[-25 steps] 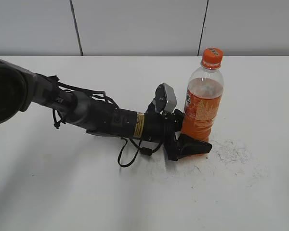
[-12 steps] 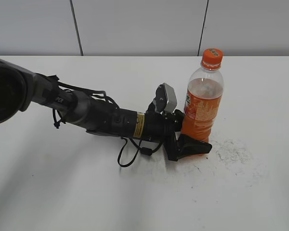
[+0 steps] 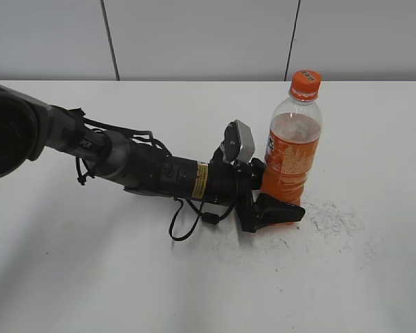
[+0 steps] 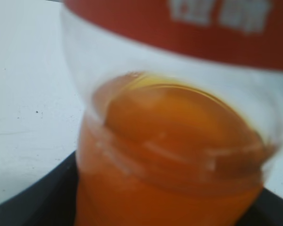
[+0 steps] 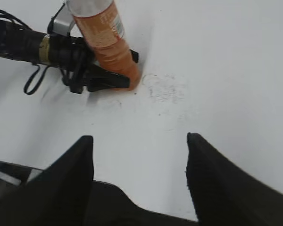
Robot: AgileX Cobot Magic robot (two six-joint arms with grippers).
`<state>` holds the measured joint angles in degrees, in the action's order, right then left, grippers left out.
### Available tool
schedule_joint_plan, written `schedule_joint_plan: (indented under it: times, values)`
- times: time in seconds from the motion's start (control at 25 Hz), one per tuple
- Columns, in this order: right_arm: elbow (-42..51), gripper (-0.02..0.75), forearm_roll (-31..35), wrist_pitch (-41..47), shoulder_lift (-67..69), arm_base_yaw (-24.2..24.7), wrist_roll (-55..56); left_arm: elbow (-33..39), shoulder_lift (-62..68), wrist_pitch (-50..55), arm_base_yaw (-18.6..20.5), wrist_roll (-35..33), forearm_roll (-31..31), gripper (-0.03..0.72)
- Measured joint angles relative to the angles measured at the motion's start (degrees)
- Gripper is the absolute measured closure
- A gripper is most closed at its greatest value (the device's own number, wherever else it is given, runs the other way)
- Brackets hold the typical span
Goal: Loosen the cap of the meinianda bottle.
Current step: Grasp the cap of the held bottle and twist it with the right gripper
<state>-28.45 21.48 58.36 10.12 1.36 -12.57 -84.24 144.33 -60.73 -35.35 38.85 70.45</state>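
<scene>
The meinianda bottle (image 3: 291,156) stands upright on the white table, with orange drink and an orange label. Its orange cap (image 3: 305,83) sits on top. My left gripper (image 3: 274,208) lies low on the table and is shut on the bottle's base. In the left wrist view the bottle (image 4: 179,155) fills the frame, blurred, with dark jaws at both lower corners. My right gripper (image 5: 139,141) is open and empty, high above the table; it is out of the exterior view. The right wrist view shows the bottle (image 5: 108,40) and my left gripper (image 5: 108,80) at the upper left.
The white table (image 3: 347,277) has a patch of grey scuff marks (image 3: 336,218) just right of the bottle. A grey panelled wall (image 3: 194,35) runs behind the table. My left arm (image 3: 125,166) stretches across the table from the left.
</scene>
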Motion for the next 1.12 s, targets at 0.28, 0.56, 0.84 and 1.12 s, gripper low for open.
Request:
schedule_joint_plan:
  times: [0.28,0.56,0.84,1.12]
  values:
    - [-5.02,0.280,11.41,-4.88,16.81,0.00,-6.04,0.00,0.00,0.06,0.00,0.00,0.14,0.129]
    - [-13.65,0.280,15.64,-4.67,31.73,0.00,-8.86,0.00,-0.05,0.06,0.00,-0.06,0.16,0.129]
    - [-24.06,0.280,16.76,-1.73,44.64,-0.94,-8.73,0.00,-0.10,0.03,0.00,-0.06,0.31,0.129]
    - [-38.15,0.280,5.19,0.38,58.07,-12.87,1.04,0.00,-0.10,0.09,-0.03,-0.06,0.44,0.129]
